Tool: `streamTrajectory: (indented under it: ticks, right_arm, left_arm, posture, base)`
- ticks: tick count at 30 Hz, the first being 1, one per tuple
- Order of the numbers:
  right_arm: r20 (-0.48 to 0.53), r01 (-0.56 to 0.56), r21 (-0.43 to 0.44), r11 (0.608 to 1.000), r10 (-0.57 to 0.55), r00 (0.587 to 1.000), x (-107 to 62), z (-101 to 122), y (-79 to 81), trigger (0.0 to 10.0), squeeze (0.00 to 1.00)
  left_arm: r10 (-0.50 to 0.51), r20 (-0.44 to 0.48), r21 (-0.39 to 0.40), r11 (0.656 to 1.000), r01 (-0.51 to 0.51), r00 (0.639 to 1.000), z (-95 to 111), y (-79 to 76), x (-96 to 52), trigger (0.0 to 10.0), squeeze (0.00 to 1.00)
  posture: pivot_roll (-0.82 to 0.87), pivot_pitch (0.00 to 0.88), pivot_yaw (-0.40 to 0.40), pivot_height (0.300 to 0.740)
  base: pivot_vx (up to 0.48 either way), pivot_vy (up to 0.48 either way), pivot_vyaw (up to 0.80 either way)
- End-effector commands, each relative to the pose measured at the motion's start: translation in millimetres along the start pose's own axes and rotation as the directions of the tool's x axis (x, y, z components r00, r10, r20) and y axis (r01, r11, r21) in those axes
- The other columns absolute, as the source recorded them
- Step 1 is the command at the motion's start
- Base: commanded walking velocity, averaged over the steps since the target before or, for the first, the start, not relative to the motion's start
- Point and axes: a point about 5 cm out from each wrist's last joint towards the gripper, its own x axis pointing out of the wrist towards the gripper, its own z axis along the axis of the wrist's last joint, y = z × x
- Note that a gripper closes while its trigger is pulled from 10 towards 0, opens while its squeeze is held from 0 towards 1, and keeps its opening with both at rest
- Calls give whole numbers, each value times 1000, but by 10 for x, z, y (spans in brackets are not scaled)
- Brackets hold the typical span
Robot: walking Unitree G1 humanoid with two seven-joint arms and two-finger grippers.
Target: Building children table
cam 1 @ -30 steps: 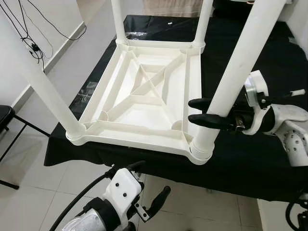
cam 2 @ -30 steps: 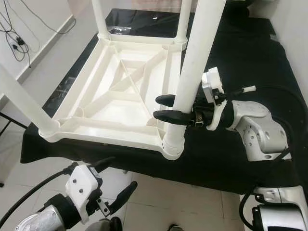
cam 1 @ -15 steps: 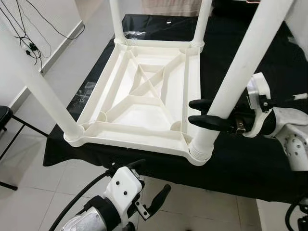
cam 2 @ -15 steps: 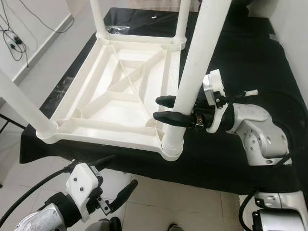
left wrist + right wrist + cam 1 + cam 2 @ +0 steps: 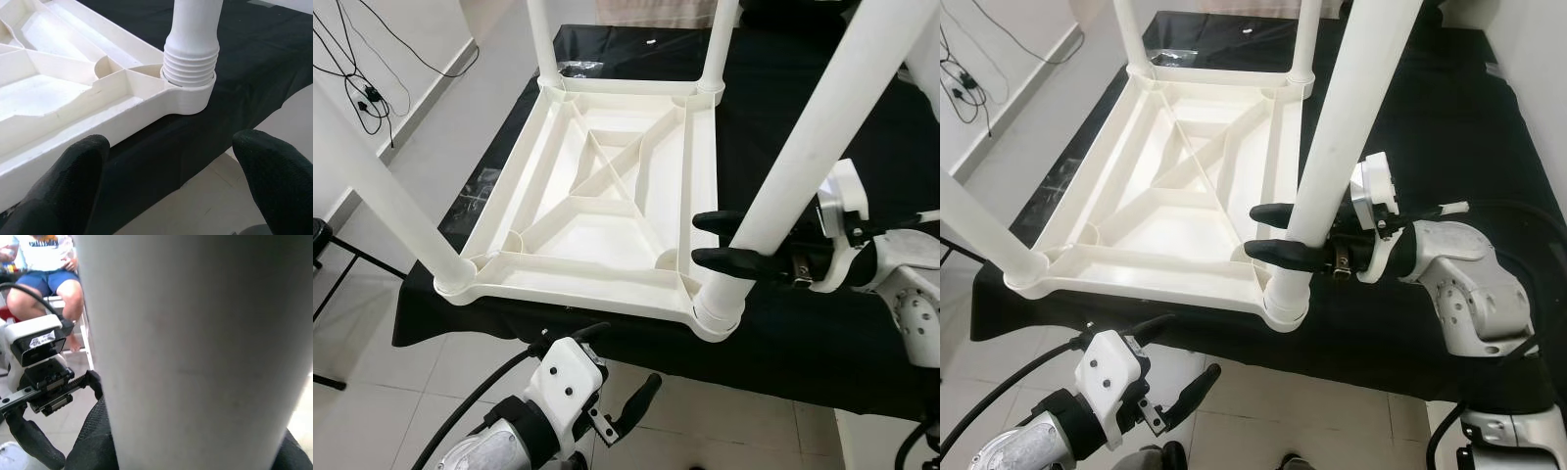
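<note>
A white plastic children's table (image 5: 597, 211) lies upside down on a black-covered work table (image 5: 803, 333), its four legs pointing up. My right gripper (image 5: 700, 240) reaches in from the right and is shut on the near right leg (image 5: 783, 186), one black finger on each side just above the socket. That leg (image 5: 195, 347) looms close in the right wrist view. The leg's threaded end (image 5: 190, 66) sits in the corner socket. My left gripper (image 5: 622, 357) hangs open below the table's front edge, its fingers (image 5: 78, 181) spread wide and holding nothing.
The near left leg (image 5: 382, 196) rises steeply at the left. Two far legs (image 5: 540, 39) stand at the back. Cables (image 5: 362, 88) run along the left wall, and a dark chair (image 5: 321, 240) sits at the left edge. A seated person (image 5: 44, 269) is behind the left arm.
The whole view has shifted slightly, so the camera moved. My right gripper keeps its hold on the near right leg, and the left gripper stays open below the edge.
</note>
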Motion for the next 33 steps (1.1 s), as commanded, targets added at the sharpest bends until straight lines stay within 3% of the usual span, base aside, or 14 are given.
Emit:
streamTrajectory:
  ticks: [1,10,22,25,30,33]
  right_arm:
    - [-66,-38,59,998,42,997,72,-181,86,10000,0]
    - [-71,6,44,999,-3,997,135,-176,72,10000,0]
    - [-54,156,53,986,-154,987,104,-203,-64,10000,0]
    - [-61,256,49,965,-253,966,86,-234,-121,10000,0]
    - [-73,326,65,943,-321,944,87,-283,-66,10000,0]
    - [-114,414,67,908,-405,907,134,-359,-50,10000,0]
  left_arm:
    - [-14,-17,-8,1000,14,1000,-24,-33,-15,10000,0]
    - [-13,-18,-7,1000,13,1000,-33,-27,-8,10000,0]
    - [-22,-19,-3,1000,22,1000,-44,-28,2,10000,0]
    - [-24,-19,0,1000,24,1000,-48,-30,3,10000,0]
    - [-25,-18,1,1000,25,1000,-49,-33,2,10000,0]
    - [-23,-18,2,1000,23,1000,-50,-26,3,10000,0]
  posture:
    - [69,256,17,740]
    - [64,251,16,740]
    - [60,241,19,740]
    - [59,239,18,740]
    - [55,234,15,740]
    - [52,234,16,740]
  base:
    - [0,0,0]
    - [0,0,0]
    - [0,0,0]
    - [0,0,0]
    - [0,0,0]
    - [0,0,0]
